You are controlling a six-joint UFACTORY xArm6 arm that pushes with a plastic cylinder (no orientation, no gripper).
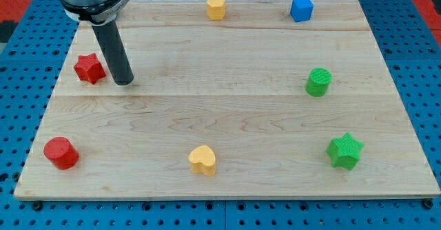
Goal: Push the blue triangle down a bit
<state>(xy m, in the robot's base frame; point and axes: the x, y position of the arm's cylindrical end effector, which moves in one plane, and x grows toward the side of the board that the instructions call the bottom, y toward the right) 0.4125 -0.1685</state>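
Note:
The only blue block [301, 9] sits near the view's top right edge of the wooden board [227, 113]; it looks more like a cube than a triangle. My tip [124, 83] rests on the board at the view's left, far from the blue block. It stands just right of a red star [89, 68], close to it but apart.
A yellow hexagon block [216, 7] is at the top middle. A green cylinder [318, 82] is at the right, a green star [344, 151] at the lower right. A yellow heart [202, 160] is at the bottom middle, a red cylinder [60, 153] at the lower left.

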